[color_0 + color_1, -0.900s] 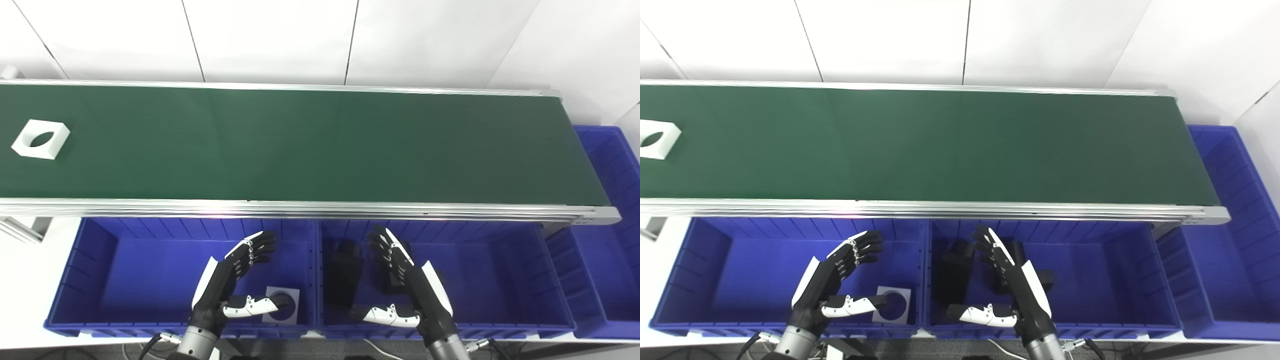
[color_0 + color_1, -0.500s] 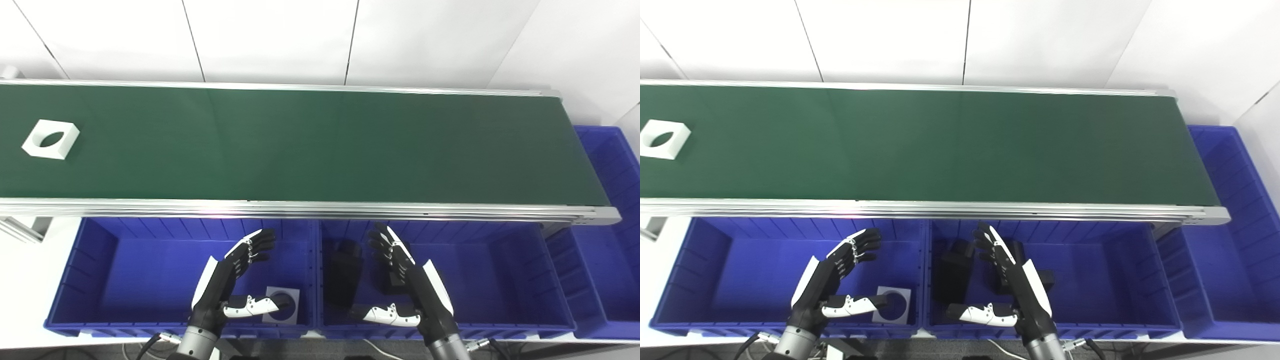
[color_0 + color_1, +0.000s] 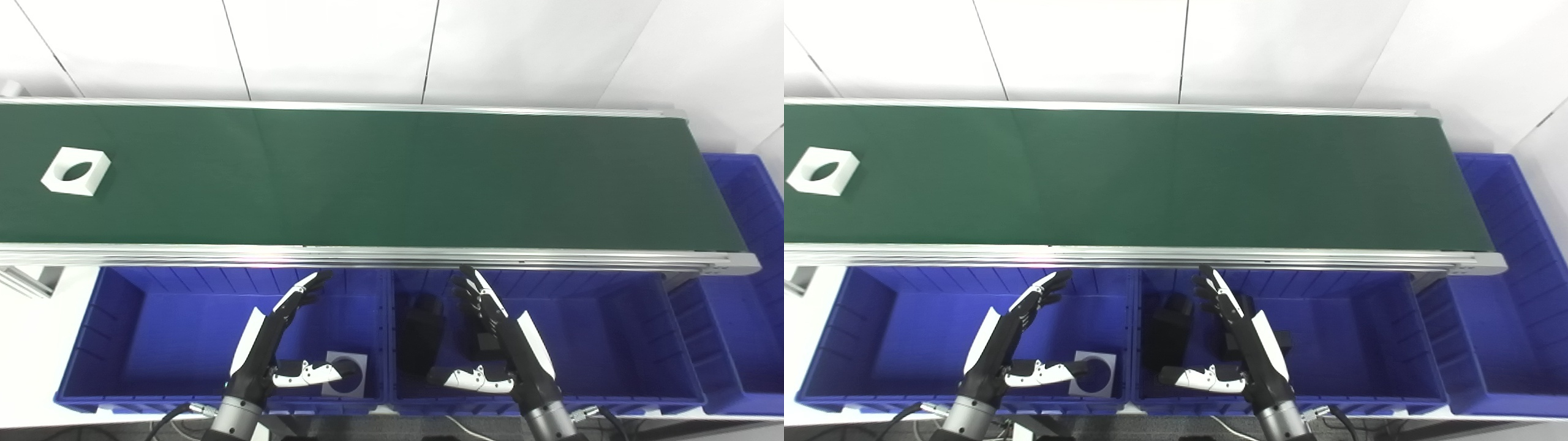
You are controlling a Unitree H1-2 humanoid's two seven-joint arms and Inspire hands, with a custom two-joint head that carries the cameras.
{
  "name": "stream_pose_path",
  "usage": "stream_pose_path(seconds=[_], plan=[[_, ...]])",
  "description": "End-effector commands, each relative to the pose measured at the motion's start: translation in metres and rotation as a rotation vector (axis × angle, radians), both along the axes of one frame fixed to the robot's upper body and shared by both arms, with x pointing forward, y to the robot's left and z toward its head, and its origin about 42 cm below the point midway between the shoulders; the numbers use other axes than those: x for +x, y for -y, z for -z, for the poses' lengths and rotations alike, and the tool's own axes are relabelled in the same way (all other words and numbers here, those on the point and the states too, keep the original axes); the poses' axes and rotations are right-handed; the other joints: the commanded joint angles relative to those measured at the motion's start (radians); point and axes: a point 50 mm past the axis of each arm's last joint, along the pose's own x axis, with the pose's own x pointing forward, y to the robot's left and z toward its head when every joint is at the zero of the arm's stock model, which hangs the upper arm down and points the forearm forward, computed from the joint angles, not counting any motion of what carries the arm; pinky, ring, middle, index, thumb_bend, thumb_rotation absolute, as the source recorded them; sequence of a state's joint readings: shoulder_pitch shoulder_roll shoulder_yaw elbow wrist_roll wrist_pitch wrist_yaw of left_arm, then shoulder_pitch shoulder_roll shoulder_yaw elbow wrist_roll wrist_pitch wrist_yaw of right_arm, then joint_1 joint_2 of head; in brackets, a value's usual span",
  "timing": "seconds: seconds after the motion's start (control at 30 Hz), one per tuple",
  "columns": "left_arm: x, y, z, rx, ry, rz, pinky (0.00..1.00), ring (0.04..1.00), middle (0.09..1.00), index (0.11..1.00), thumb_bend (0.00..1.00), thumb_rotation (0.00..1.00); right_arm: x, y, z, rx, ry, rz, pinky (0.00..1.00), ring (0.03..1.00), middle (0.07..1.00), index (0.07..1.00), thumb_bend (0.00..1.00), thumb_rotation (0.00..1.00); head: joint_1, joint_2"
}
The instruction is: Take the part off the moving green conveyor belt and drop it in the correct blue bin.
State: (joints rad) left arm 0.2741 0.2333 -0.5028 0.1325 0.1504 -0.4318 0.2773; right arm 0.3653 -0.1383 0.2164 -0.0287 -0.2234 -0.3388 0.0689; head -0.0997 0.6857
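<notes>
Left hand (image 3: 269,343), right hand (image 3: 502,343) hung empty, left fingers straightened since half-second back, over blue bins (image 3: 110,306). Right eye view: white part (image 3: 822,171) rode green belt (image 3: 1176,177) rightward, far left. You waited; prepare left-hand pick.

A white square part (image 3: 76,171) with a round hole lies at nine o'clock on the green conveyor belt (image 3: 392,177). Below the belt, the left robot hand (image 3: 275,343) hovers over the left blue bin (image 3: 92,331), fingers apart, empty, its thumb above a grey part (image 3: 346,381) on the bin floor. At five o'clock the right robot hand (image 3: 499,343) hangs open over the middle blue bin (image 3: 612,331), beside black parts (image 3: 422,334).
</notes>
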Motion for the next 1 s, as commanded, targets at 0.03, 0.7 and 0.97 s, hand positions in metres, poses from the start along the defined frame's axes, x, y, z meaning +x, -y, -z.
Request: stream_pose_path(seconds=[0.03,0.7,0.97], plan=[[0.004,0.001,-0.004,-0.016,0.052,-0.004,0.81,0.885,0.905,0.870,0.84,0.30,0.003,0.000,-0.008,0.018,0.065,-0.006,0.81,0.876,0.907,0.975,0.87,0.34,0.014,0.000],[0.013,0.020,0.008,0.045,0.118,-0.039,0.72,0.791,0.821,0.775,0.92,0.28,0.009,0.022,0.011,0.005,0.062,-0.011,0.81,0.872,0.902,0.986,0.83,0.36,0.288,-0.156],[0.018,0.018,0.007,0.050,0.139,-0.037,0.71,0.786,0.814,0.770,0.93,0.27,0.014,0.021,0.015,0.002,0.057,-0.012,0.80,0.872,0.906,0.980,0.85,0.35,0.280,-0.178]])
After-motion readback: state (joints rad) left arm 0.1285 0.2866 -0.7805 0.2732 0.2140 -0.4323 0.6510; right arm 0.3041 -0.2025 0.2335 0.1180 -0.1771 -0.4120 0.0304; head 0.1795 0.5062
